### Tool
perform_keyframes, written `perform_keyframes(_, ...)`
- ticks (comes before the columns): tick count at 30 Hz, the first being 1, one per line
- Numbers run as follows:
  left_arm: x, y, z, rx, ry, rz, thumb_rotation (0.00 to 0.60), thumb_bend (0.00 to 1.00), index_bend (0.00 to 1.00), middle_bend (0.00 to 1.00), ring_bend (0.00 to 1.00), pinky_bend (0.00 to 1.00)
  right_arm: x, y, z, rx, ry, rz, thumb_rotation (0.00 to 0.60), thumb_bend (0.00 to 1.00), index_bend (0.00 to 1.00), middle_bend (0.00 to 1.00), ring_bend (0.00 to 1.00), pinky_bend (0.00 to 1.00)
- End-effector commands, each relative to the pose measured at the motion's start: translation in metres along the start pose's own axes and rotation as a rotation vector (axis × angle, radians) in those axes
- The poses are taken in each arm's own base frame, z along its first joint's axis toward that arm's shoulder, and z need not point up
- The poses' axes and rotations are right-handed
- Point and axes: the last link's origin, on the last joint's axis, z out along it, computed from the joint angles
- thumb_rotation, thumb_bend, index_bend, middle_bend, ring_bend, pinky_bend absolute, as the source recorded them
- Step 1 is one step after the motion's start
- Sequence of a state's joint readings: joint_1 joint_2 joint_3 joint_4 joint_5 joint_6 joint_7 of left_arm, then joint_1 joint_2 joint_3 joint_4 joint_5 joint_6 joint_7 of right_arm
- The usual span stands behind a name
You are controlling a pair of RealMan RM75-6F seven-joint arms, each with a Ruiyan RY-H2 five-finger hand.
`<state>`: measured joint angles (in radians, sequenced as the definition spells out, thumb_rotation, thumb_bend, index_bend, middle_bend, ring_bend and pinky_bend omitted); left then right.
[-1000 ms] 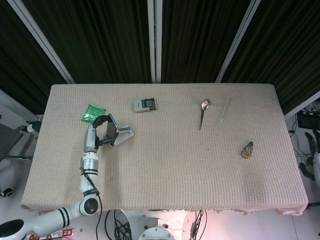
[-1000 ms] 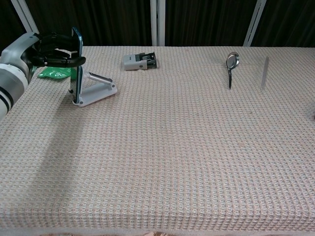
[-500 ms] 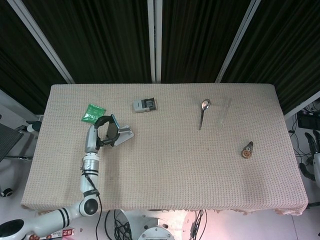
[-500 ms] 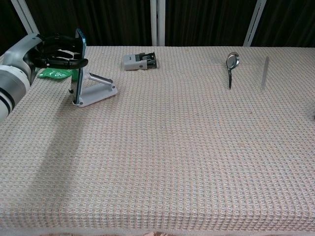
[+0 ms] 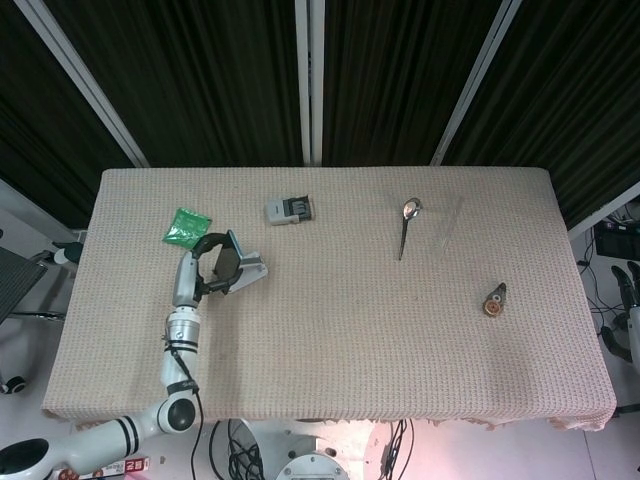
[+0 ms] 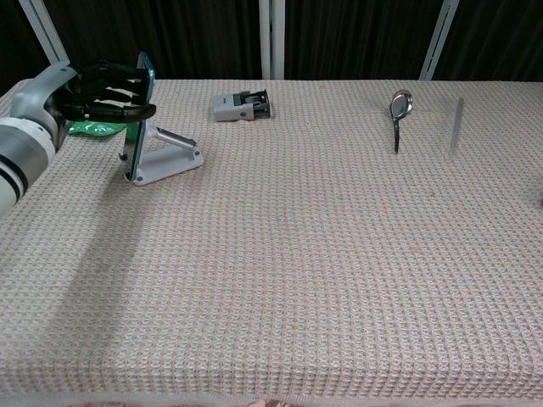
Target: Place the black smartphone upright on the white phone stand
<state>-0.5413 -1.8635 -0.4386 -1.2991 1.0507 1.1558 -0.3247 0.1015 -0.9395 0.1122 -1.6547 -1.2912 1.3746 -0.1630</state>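
A: On the far left of the table (image 5: 330,330), the left hand (image 6: 102,93) grips the black smartphone (image 6: 136,114), fingers (image 6: 119,106) clamped around its upper part.

B: The phone stands nearly on edge, leaning on the white phone stand (image 6: 165,157), its bottom edge down at the stand's near end.

A: The right hand (image 5: 628,300) sits off the table's right edge, only partly in view; I cannot tell how its fingers lie.

B: A green packet (image 5: 185,225) lies just beyond the left hand. A grey box (image 6: 242,105) sits farther right along the far side.

A: A spoon (image 6: 399,114), a clear strip (image 6: 456,125), and a small brown object (image 5: 494,300) lie on the right.
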Motion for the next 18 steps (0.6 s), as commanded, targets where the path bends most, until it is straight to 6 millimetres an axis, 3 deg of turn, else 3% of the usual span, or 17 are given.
perform_keyframes(1,-0.0005,0.0003,-0.0006,-0.008,-0.005,-0.001,0.6,0.35,0.33,0.33,0.2,0.21,-0.0002,0.0001,0.0001,-0.001,-0.001,0.001,0.6,0.24,0.0,0.0,0.0,0.0)
perform_keyframes(9,-0.0022,0.0,-0.0025,-0.047,-0.026,0.006,0.6,0.3,0.1,0.12,0.12,0.2,0.001,0.0008,-0.0002,-0.003,0.004,0.0,0.6,0.24,0.0,0.0,0.0,0.0)
perform_keyframes(18,-0.0033,0.0003,-0.004,-0.085,-0.018,0.021,0.6,0.27,0.05,0.04,0.08,0.2,0.0018,0.0008,-0.0006,-0.003,0.007,0.001,0.6,0.24,0.0,0.0,0.0,0.0)
